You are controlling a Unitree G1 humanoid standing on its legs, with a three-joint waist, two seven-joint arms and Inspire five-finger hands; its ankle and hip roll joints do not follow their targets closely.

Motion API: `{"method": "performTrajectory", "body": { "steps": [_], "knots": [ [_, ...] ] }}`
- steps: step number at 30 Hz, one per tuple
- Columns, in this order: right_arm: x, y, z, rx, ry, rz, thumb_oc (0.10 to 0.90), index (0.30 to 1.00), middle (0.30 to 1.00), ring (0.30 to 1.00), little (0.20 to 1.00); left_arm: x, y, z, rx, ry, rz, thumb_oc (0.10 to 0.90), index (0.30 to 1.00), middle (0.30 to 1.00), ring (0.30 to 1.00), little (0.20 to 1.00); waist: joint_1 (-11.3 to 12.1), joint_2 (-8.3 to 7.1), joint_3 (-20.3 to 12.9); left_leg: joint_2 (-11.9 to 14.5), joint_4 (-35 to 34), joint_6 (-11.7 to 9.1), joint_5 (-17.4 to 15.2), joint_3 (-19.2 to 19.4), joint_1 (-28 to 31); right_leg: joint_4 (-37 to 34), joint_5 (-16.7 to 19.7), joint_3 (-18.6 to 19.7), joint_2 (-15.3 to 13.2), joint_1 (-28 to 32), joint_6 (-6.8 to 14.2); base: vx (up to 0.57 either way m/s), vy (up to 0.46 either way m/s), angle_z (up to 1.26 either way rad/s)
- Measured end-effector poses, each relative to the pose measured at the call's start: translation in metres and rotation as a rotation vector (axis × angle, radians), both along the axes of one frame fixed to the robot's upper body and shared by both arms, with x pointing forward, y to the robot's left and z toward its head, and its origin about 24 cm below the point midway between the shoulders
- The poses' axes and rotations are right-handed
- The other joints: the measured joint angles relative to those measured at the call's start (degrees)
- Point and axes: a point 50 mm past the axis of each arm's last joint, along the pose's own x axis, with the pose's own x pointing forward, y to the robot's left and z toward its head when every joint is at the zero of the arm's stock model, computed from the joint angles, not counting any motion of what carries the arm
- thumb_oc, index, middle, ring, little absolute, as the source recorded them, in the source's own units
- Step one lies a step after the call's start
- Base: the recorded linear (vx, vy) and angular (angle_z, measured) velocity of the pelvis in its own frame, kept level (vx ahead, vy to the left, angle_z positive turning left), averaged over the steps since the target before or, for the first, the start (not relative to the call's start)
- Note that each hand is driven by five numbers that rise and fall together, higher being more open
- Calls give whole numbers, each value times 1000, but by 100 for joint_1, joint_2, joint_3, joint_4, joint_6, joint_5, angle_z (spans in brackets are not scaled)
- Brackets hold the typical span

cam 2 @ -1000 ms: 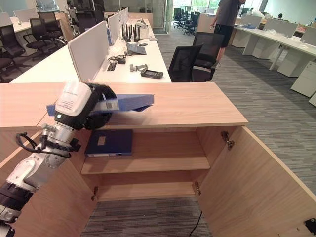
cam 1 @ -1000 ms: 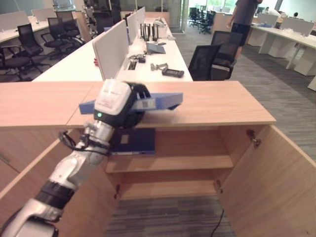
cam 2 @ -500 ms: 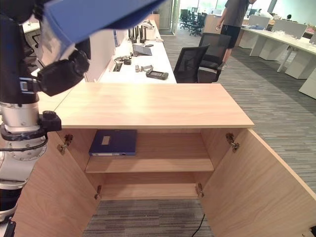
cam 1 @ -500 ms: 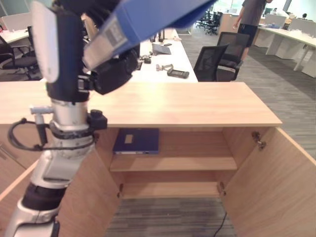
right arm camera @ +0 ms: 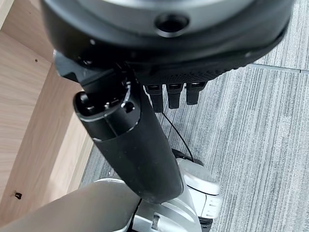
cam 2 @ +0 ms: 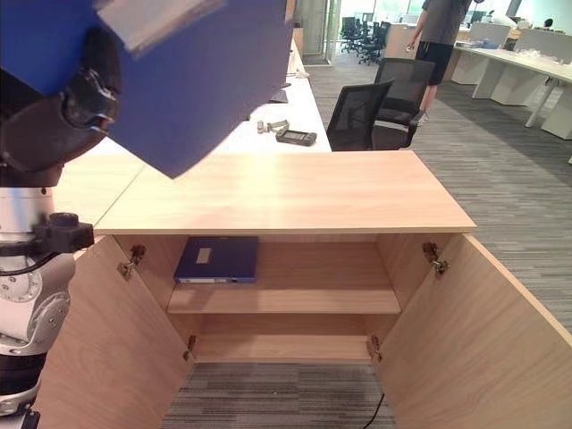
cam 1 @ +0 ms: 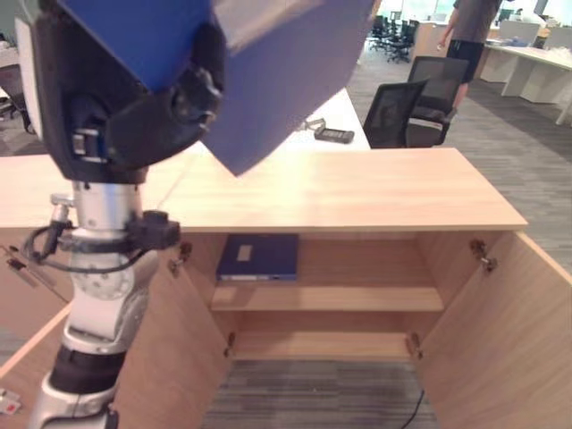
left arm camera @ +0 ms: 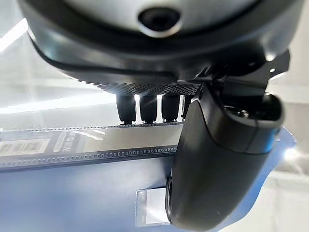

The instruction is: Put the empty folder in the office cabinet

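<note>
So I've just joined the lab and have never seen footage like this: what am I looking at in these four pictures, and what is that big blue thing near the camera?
A two-armed humanoid robot with dark, finger-bearing hands took these. Two pictures come from a stereo camera on its head, side by side, looking down at the work. The other two come from cameras on its wrists, looking along each hand.

The big blue shape is a folder, raised close to the head camera. The left hand holds it: in the left wrist view the thumb and fingers pinch its edge.

Below stands a wooden office cabinet with both doors swung open. Another blue folder lies flat on its upper shelf; the lower shelf holds nothing I can see.

The right hand hangs over grey carpet beside the cabinet, holding nothing. A person stands among the desks behind.
</note>
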Motion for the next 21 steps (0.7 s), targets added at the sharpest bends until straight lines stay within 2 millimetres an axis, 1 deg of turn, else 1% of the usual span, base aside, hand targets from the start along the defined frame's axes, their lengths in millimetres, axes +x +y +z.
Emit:
{"method": "performTrajectory", "body": {
  "steps": [2,3,4,5,7,9,12,14,16,17,18,20,21],
  "knots": [
    [-1,-1,0,-1,4,0,800,900,900,900,900,3,5,-9,-10,58,-20,400,300,300,300,300,37,14,-2,-2,-1,14,9,-5,1,0,-1,-4,-1,2,0,0,0,0],
    [-1,-1,0,-1,6,2,800,900,900,900,900,4,14,-20,1,147,-38,400,300,300,300,300,74,26,-1,4,0,7,2,-2,7,0,-5,-3,3,0,-1,0,0,0],
    [-3,-1,0,-4,13,9,800,900,900,900,900,7,18,-30,16,220,-45,400,300,300,300,300,97,28,-2,5,0,-22,-16,-11,6,0,-9,-14,3,3,-1,0,0,0],
    [-3,-2,0,-7,15,20,800,900,900,900,900,8,20,-35,17,254,-46,400,300,300,300,300,117,28,-2,4,0,-21,-15,-12,7,0,-9,-16,2,4,-1,17,9,5],
    [-1,-1,0,-5,19,37,800,900,900,900,900,9,31,-58,11,400,-64,400,300,300,300,300,140,26,-2,-5,0,0,5,-42,9,0,-5,-26,-5,10,-5,-4,7,5],
    [-2,-2,-1,-2,29,36,800,900,900,900,900,8,39,-70,28,491,-72,400,300,300,300,300,137,13,2,-4,0,28,22,-56,11,0,-8,-33,-4,22,-2,-20,13,5],
    [-2,-1,-1,2,39,72,800,900,900,900,900,7,45,-73,77,580,-140,400,300,300,300,300,155,-6,6,-2,0,26,25,-74,14,0,-8,-40,-1,23,-3,11,2,0],
    [-3,0,-1,3,51,96,800,900,900,900,900,7,43,-74,110,606,-208,400,300,300,300,300,188,-9,6,-6,-1,10,11,-74,23,-2,-20,-41,-6,55,12,0,0,0],
    [-3,2,-2,7,59,132,800,900,900,900,900,7,42,-73,170,628,-241,400,300,300,300,300,213,-25,4,-4,-1,22,19,-72,31,-1,-17,-38,-3,59,5,0,0,0],
    [-2,2,-2,8,59,135,800,900,900,900,900,7,41,-73,194,637,-254,400,300,300,300,300,224,-24,6,-4,-1,-7,0,-71,29,-1,-27,-37,-4,58,19,0,0,0],
    [-2,2,-2,11,62,139,800,900,900,900,900,7,38,-75,232,664,-285,400,300,300,300,300,239,-23,6,-6,-1,-21,-5,-70,33,-1,-22,-35,-4,60,18,0,0,0],
    [-2,2,-2,13,67,145,800,900,900,900,900,8,34,-79,255,691,-317,400,300,300,300,300,257,-27,5,-7,-1,-23,-1,-74,31,-1,-18,-37,-5,61,16,0,0,0],
    [-2,2,-2,14,74,148,800,900,900,900,900,9,28,-86,274,726,-355,400,300,300,300,300,265,-30,6,-7,-1,-27,3,-77,31,-1,-17,-38,-5,61,15,0,0,0]
  ]
}}
